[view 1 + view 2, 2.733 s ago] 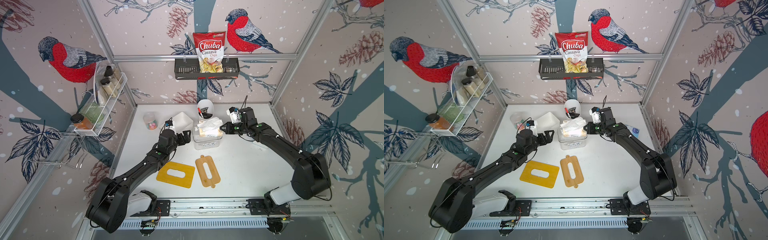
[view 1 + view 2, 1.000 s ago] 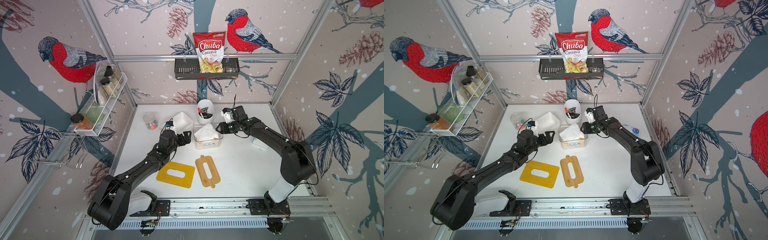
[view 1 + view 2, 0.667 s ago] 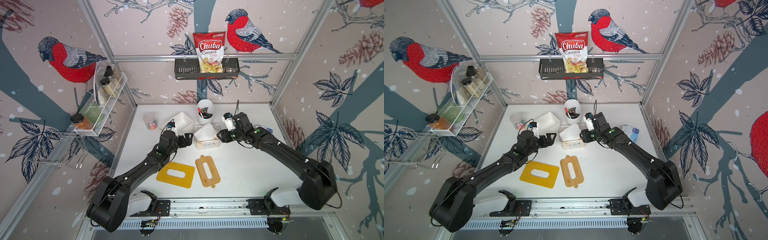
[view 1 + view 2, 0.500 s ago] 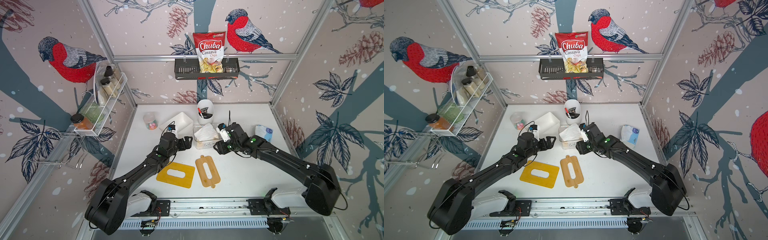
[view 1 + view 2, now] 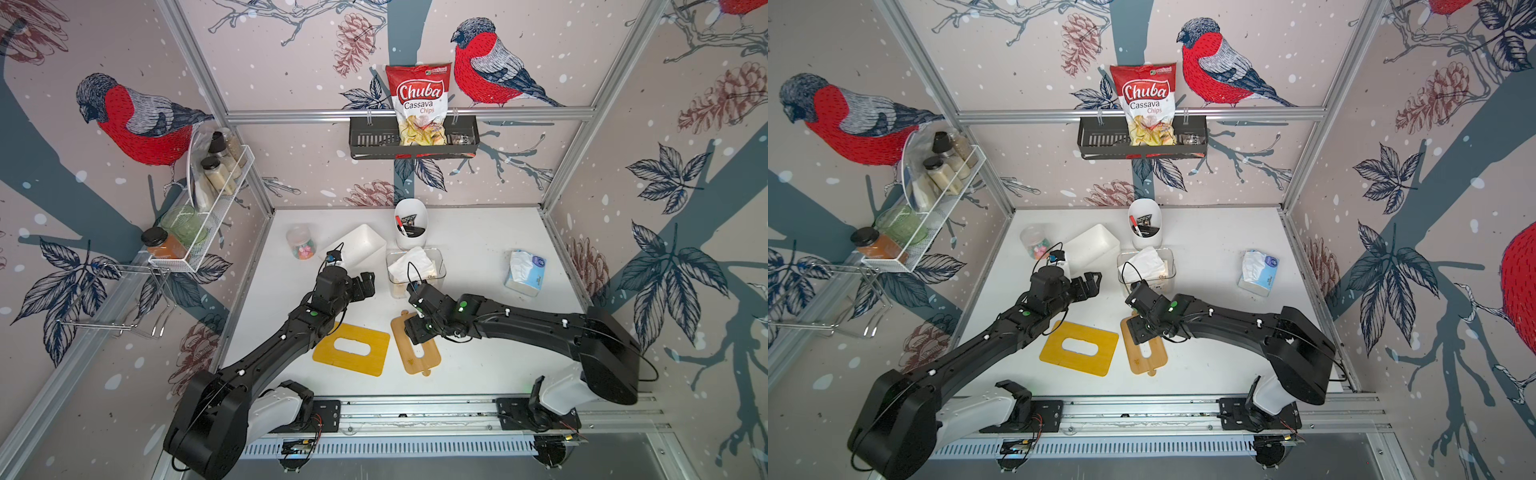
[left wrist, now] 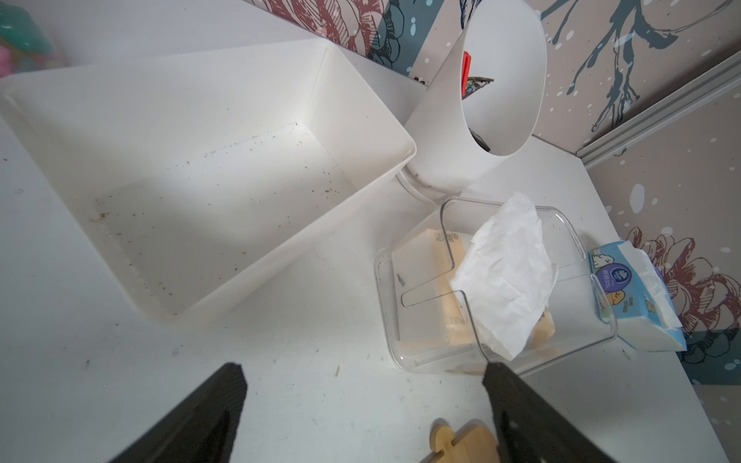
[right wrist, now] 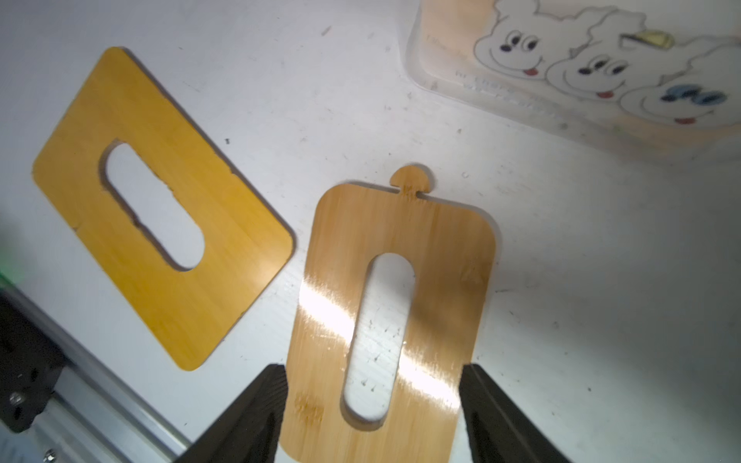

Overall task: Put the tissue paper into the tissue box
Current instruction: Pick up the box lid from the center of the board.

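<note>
The tissue paper (image 5: 411, 262) is in the clear tissue box (image 5: 394, 289), which stands near the middle of the white table (image 5: 478, 374). The sheet is crumpled and rises above the rim. Its lower part goes down inside the box, beside a tan packet (image 6: 425, 280) on the bottom.

The left gripper (image 5: 368, 280) hangs just beside the box and does not touch it. In a top view, with 12 o'clock toward the back wall, the tissue paper is at about 2 o'clock from this gripper. Its two fingers are spread wide, and the left wrist view shows only bare table between them.

The right gripper (image 5: 1139, 332) is near the front side of the box, and from it the tissue paper is at about 12 o'clock. It hangs over a bamboo lid (image 7: 441, 248) with a slot, which lies flat on the table. Its fingers (image 7: 256, 405) are spread apart, one at each long side of the lid; I cannot tell if they touch it. A yellow slotted plate (image 5: 374, 359) lies at 9 o'clock from the lid. A blue tissue pack (image 5: 524, 276) lies well apart, at 3 o'clock from the box.
</note>
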`<action>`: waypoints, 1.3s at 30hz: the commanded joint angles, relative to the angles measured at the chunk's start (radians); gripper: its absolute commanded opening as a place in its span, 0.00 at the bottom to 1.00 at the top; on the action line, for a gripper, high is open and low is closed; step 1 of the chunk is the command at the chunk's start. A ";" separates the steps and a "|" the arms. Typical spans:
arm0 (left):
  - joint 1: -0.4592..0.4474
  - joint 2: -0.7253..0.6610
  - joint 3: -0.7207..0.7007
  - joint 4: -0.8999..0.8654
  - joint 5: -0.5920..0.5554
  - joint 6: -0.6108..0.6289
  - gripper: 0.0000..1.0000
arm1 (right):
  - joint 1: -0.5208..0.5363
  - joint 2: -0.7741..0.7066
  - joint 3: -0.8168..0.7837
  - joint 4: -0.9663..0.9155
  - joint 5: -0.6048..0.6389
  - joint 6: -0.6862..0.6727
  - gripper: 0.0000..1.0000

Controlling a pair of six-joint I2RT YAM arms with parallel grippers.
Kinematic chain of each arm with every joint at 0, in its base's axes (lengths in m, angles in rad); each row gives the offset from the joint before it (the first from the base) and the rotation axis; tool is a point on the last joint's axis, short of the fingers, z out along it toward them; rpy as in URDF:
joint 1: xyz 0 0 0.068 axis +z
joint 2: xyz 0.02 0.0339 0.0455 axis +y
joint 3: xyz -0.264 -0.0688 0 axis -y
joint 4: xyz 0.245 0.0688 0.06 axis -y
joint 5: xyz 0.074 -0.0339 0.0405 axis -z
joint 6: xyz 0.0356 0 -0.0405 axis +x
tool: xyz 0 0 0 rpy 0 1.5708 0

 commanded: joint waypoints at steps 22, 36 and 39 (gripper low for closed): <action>0.023 0.013 -0.009 0.048 0.045 -0.022 0.96 | -0.009 0.201 0.008 -0.092 0.042 0.054 0.60; 0.022 0.015 0.082 -0.135 0.320 0.022 0.95 | 0.003 0.027 -0.066 -0.015 0.171 -0.124 0.21; 0.023 0.022 0.122 -0.206 0.428 0.066 0.93 | 0.001 -0.065 -0.099 0.043 0.139 -0.215 0.18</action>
